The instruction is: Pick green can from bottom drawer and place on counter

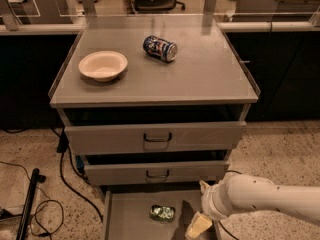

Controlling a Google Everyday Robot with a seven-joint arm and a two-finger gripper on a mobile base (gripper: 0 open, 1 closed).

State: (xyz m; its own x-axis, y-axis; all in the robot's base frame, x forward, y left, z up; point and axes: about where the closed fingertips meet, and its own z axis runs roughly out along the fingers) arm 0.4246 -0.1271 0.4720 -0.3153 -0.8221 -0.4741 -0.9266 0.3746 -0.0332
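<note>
The green can (162,213) lies on its side on the floor of the open bottom drawer (129,219), near its middle. My gripper (201,207) hangs at the end of the white arm over the right part of that drawer, to the right of the can and apart from it. One pale finger (198,226) points down and another (204,186) points up. The grey counter (200,76) tops the cabinet above.
A cream bowl (103,65) and a blue-and-white can (160,48) lying on its side sit on the counter. Two upper drawers (157,138) with dark handles stand slightly open. Black cables and a dark pole (27,204) lie on the floor at left.
</note>
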